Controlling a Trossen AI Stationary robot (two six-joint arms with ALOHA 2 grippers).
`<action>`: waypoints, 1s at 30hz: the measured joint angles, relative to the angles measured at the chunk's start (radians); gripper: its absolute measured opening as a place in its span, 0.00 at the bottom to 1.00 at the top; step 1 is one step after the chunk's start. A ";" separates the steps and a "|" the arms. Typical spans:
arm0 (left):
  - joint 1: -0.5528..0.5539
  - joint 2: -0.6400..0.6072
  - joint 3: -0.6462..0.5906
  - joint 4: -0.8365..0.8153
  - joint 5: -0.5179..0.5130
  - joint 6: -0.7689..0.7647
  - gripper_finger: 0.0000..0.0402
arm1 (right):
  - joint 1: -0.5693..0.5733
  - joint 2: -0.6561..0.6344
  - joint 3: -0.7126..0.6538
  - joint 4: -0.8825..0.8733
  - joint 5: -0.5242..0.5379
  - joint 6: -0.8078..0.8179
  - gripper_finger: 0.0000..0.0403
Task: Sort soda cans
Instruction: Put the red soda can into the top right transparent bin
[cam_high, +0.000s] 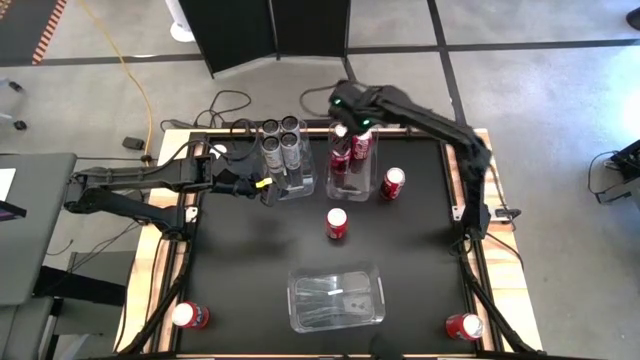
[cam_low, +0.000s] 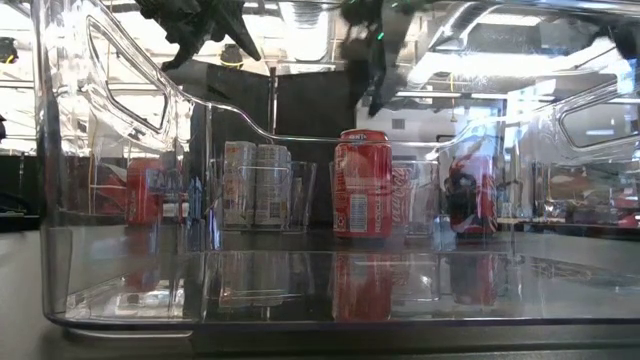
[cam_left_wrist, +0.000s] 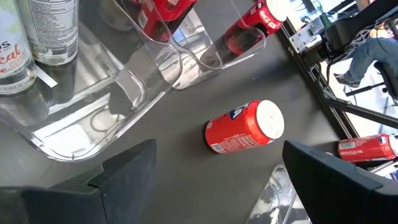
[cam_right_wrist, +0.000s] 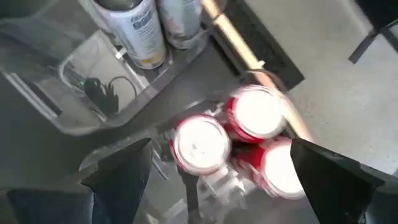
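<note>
Silver-grey soda cans (cam_high: 281, 140) stand upright in a clear bin (cam_high: 297, 186) at the table's far middle. Next to it, a second clear bin (cam_high: 350, 184) holds three upright red cans (cam_right_wrist: 200, 142). My right gripper (cam_right_wrist: 217, 180) hovers open above these red cans. My left gripper (cam_left_wrist: 217, 180) is open and raised, just left of the silver cans' bin, and faces a red can (cam_left_wrist: 244, 128) standing alone on the table (cam_high: 337, 224). Another red can (cam_high: 393, 183) stands right of the red bin. Two more red cans stand near the near-left (cam_high: 187, 316) and near-right (cam_high: 463, 326) corners.
An empty clear bin (cam_high: 337, 297) lies at the table's near middle and fills the low view's foreground (cam_low: 120, 200). Cables (cam_high: 225, 105) lie behind the table's far edge. A seated person's legs (cam_left_wrist: 367, 50) show beyond the table in the left wrist view.
</note>
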 joint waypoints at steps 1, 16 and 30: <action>0.000 0.000 0.000 0.000 0.000 0.000 0.85 | -0.008 -0.026 0.000 -0.030 0.000 0.001 0.98; -0.043 0.000 0.000 0.001 -0.078 0.060 0.85 | -0.016 -0.407 -0.358 -0.321 -0.050 0.121 0.95; -0.046 0.006 0.000 0.001 -0.139 0.071 0.85 | 0.048 -0.507 -0.771 -0.060 -0.085 0.273 0.94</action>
